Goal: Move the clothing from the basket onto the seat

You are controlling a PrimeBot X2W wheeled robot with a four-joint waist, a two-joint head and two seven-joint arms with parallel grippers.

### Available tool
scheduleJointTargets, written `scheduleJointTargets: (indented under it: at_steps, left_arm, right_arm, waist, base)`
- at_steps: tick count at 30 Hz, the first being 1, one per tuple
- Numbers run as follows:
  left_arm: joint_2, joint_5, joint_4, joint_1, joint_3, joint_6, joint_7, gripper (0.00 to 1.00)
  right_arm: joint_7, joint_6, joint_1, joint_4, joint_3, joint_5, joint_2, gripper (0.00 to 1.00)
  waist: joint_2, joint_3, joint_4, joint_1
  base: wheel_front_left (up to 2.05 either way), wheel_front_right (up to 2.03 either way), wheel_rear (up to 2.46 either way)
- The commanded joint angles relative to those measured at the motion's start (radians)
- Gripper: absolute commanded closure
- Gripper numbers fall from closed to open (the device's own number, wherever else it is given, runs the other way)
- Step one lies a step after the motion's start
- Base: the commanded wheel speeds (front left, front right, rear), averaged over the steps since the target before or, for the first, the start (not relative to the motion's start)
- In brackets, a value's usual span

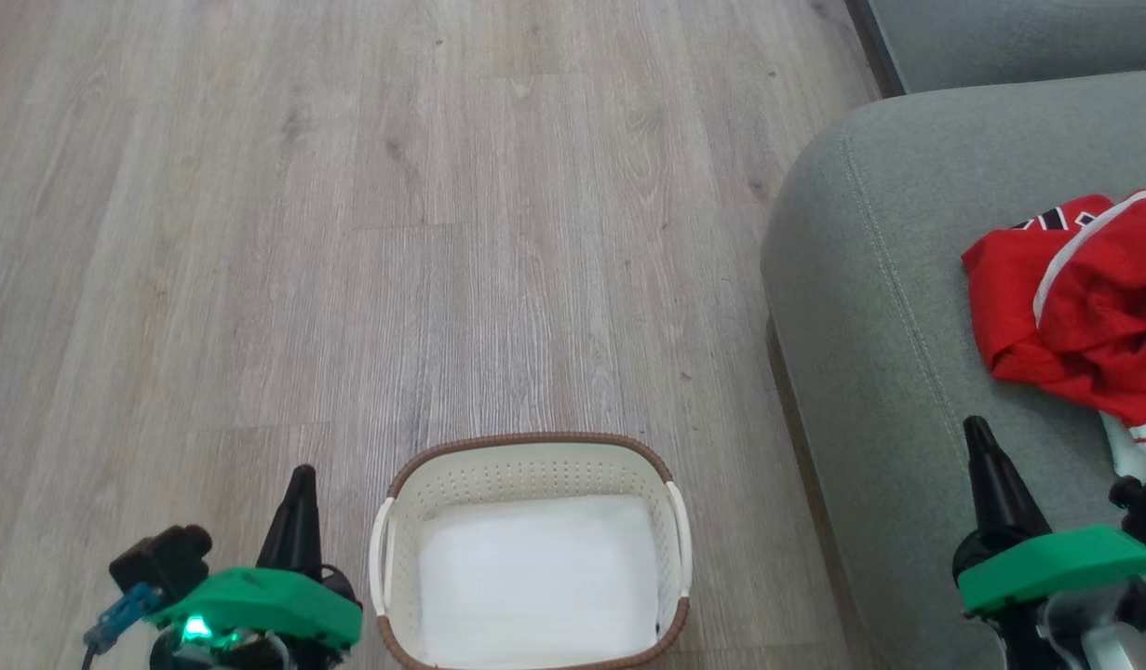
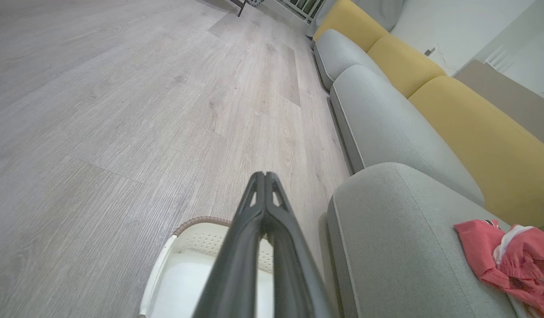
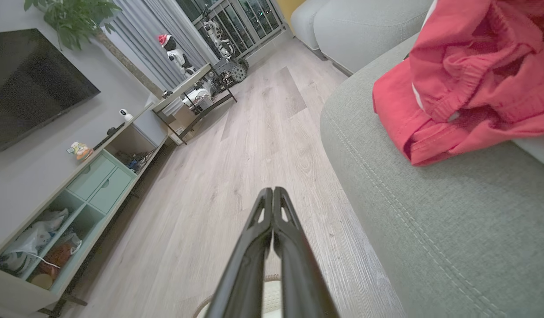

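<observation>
The red clothing with white stripes lies crumpled on the grey-green seat at the right; it shows too in the left wrist view as clothing and in the right wrist view as clothing. The cream basket with its brown rim stands on the floor at the bottom centre, only its white bottom showing inside. My left gripper is shut, left of the basket. My right gripper is shut with nothing in it, over the seat below the clothing.
Grey wood floor stretches ahead and to the left. More grey seat cushions with yellow backrests run along the right. A TV and a low shelf unit line the far wall.
</observation>
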State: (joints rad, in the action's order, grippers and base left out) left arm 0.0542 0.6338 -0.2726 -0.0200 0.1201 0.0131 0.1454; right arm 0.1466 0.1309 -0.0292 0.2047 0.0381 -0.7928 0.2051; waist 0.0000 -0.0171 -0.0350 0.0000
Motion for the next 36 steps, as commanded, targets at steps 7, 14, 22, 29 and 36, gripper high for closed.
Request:
scheduleJointTargets:
  at_steps: [7,14,22,29,36]
  left_arm:
    - [0.007,0.087,0.029,0.060,-0.032,0.014,-0.018,1.00]
    - [0.007,0.166,0.029,0.066,-0.047,0.023,-0.038,1.00]
    - [0.008,0.256,0.029,0.072,-0.066,0.033,-0.061,1.00]
    - [0.008,0.346,0.029,0.079,-0.085,0.044,-0.083,1.00]
    - [0.008,0.424,0.029,0.085,-0.101,0.053,-0.103,1.00]
  right_arm:
    - [-0.021,0.000,0.058,-0.022,-0.017,-0.075,-0.004,1.00]
    - [-0.041,0.000,0.065,-0.017,-0.028,-0.140,-0.016,1.00]
    - [-0.064,0.000,0.073,-0.010,-0.040,-0.215,-0.031,1.00]
    - [-0.087,0.000,0.080,-0.004,-0.053,-0.290,-0.045,1.00]
    - [-0.107,0.000,0.087,0.001,-0.064,-0.355,-0.058,1.00]
  waist:
    - [0.0000,0.001,0.003,0.0000]
    - [0.0000,0.002,0.005,0.0000]
    - [0.0000,0.003,0.009,0.0000]
    - [0.0000,0.005,0.012,0.0000]
    - [0.0000,0.006,0.015,0.0000]
  base:
    - [0.00,0.00,0.00]
    - [0.00,0.00,0.00]
    - [0.00,0.00,0.00]
    - [0.00,0.00,0.00]
    - [0.00,0.00,0.00]
